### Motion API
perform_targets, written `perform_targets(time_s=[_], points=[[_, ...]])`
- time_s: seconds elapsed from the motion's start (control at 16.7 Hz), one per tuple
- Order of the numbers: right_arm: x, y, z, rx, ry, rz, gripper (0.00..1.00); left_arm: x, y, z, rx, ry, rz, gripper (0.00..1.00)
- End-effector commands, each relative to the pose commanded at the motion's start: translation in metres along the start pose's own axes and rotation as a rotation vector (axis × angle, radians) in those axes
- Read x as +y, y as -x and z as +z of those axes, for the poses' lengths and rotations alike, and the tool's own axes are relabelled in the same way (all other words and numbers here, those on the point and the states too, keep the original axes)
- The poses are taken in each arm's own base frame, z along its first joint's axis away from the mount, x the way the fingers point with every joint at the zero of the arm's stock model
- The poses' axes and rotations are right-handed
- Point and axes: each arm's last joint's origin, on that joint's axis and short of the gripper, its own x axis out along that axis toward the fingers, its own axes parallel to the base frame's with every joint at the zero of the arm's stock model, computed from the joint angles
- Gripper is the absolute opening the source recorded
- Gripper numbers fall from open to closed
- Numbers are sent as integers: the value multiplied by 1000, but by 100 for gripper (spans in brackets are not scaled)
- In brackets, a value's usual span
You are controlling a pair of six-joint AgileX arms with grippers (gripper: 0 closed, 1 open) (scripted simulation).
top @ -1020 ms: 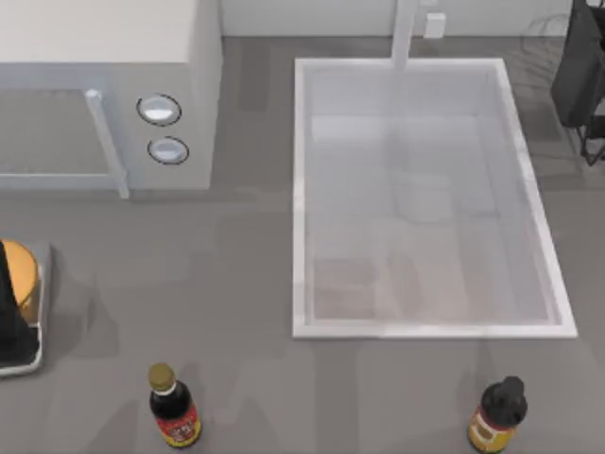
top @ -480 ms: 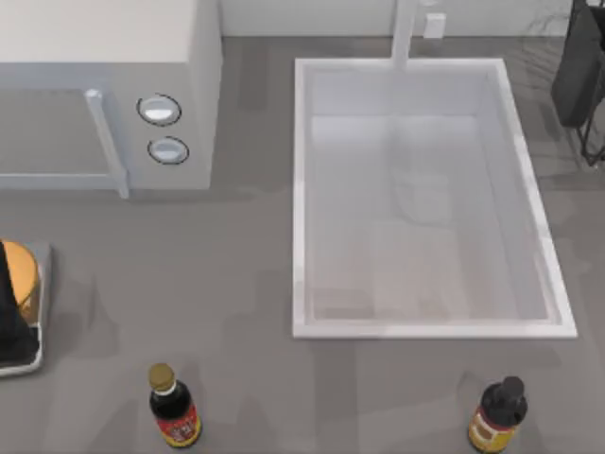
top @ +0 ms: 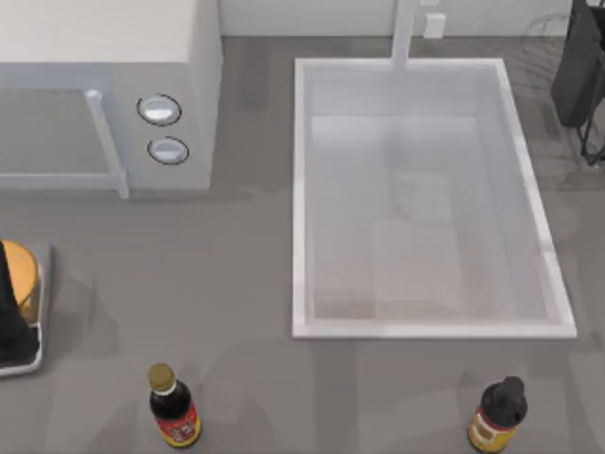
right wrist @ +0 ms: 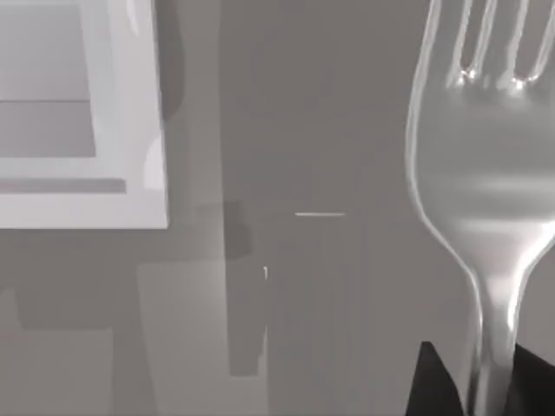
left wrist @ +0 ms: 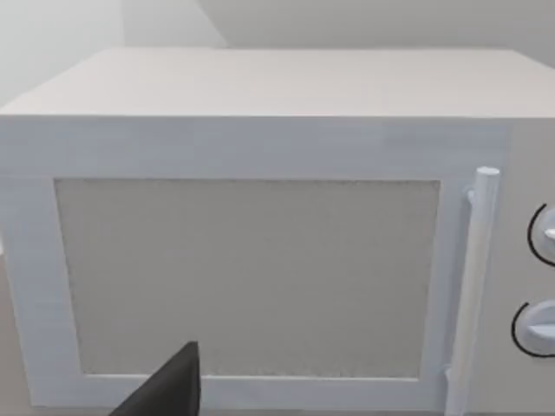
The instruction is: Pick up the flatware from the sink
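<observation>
In the right wrist view the flatware, a shiny silver fork [right wrist: 473, 173], hangs over the grey counter with its tines pointing away from the wrist. My right gripper [right wrist: 481, 386] is shut on its handle, dark fingertips [right wrist: 427, 386] on either side. A corner of the white sink [right wrist: 130, 130] lies off to one side of the fork. From above, the sink [top: 301, 199] is a long white basin with a faucet post [top: 405, 33] at its far rim. My right arm [top: 581, 66] is out of the top view, off to the right. My left arm [top: 8, 317] is parked at the table's left edge.
A white microwave [top: 104, 85] with two round knobs [top: 159, 110] stands at the far left, and the left wrist camera faces its door [left wrist: 251, 277]. An orange object on a grey tray [top: 40, 284] sits under my left arm. Two dark sauce bottles [top: 173, 407] [top: 496, 416] stand near the front edge.
Faint shadows on the sink floor have shifted a little. Both arms stay almost where they were.
</observation>
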Motion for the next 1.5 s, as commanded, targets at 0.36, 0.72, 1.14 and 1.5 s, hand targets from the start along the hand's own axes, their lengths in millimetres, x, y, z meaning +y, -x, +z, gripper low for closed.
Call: perform_targets(time_s=[0.36,0.72,1.14,1.5], points=[[-1,-55,-6,3,-1,1,0,0,0,0,0,0,0,100],[-1,-55,-7,4,-1,1,15,0,0,0,0,0,0,100],[-1,-55,-7,4,-1,1,68,0,0,0,0,0,0,100],[-1,-55,-7,4,-1,1,100,0,0,0,0,0,0,100]])
